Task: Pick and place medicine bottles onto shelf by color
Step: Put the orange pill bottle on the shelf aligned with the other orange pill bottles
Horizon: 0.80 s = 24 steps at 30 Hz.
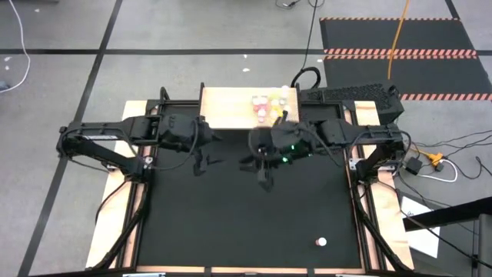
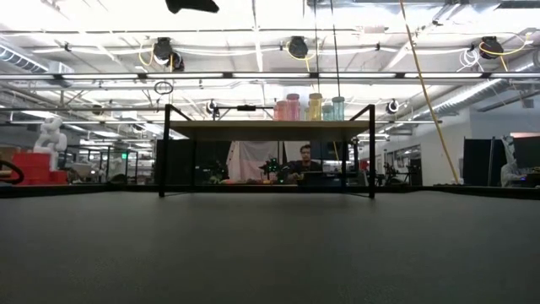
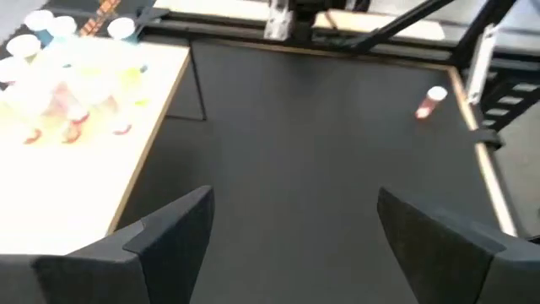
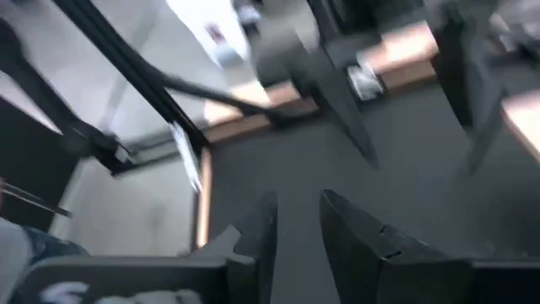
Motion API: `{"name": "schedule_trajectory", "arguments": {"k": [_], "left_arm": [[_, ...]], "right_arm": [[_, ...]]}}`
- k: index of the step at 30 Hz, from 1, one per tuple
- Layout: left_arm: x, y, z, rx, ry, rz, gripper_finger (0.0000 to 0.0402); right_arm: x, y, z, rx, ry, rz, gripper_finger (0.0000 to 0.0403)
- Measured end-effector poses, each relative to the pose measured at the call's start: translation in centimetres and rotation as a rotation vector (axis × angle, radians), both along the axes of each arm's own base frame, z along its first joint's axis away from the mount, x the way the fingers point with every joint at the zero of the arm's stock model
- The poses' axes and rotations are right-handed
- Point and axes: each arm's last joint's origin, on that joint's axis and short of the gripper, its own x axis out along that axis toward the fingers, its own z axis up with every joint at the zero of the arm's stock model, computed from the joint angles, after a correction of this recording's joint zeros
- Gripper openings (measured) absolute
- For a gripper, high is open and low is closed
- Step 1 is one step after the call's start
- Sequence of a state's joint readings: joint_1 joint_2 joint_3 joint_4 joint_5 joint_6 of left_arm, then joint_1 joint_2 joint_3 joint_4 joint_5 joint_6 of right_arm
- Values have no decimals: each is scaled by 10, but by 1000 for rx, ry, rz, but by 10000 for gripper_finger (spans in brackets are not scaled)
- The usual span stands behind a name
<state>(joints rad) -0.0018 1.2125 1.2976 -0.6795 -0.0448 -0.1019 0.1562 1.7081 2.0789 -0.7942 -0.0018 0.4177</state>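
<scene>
One red-bodied medicine bottle (image 1: pixel 320 242) stands alone at the mat's near right corner, far from the shelf (image 1: pixel 227 108). The right gripper (image 1: pixel 265 178), jaws nearly together and empty, hangs nearer it than the left gripper (image 1: pixel 201 163), jaws apart. Other bottles (image 1: pixel 270 103) crowd the shelf.

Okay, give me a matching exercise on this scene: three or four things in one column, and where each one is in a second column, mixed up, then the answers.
Column one:
1. shelf
2. lone bottle
3. cluster of bottles
4. left gripper

Column two:
A. standing on the black mat, near its front right corner
B. standing on the right part of the wooden board
C. hanging open above the mat, left of the right gripper
D. at the back edge of the mat, between the two arms

Pairs: 1-D, 2-A, 3-B, 4-C
</scene>
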Motion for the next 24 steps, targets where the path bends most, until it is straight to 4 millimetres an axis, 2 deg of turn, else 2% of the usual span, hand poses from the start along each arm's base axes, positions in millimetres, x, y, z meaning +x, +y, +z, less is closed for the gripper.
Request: {"name": "schedule_trajectory", "arguments": {"k": [4,6,11,15,18,24], "left_arm": [[0,-5,1,-1,-13,-14,333],[3,-5,2,21,-28,-9,333],[12,-5,4,18,-90,-4,333],[21,-7,6,-33,-152,18,333],[31,-10,3,-88,-171,39,333],[45,-21,-18,-186,-68,82,333]], "right_arm": [[-16,18,-15,-25,196,-63,77],[-28,29,-27,-36,349,-94,76],[-56,65,-74,-87,667,-82,84],[-77,96,-114,-106,835,-14,116],[-91,110,-143,-131,952,10,148],[-117,136,-178,-155,1061,84,201]]}}
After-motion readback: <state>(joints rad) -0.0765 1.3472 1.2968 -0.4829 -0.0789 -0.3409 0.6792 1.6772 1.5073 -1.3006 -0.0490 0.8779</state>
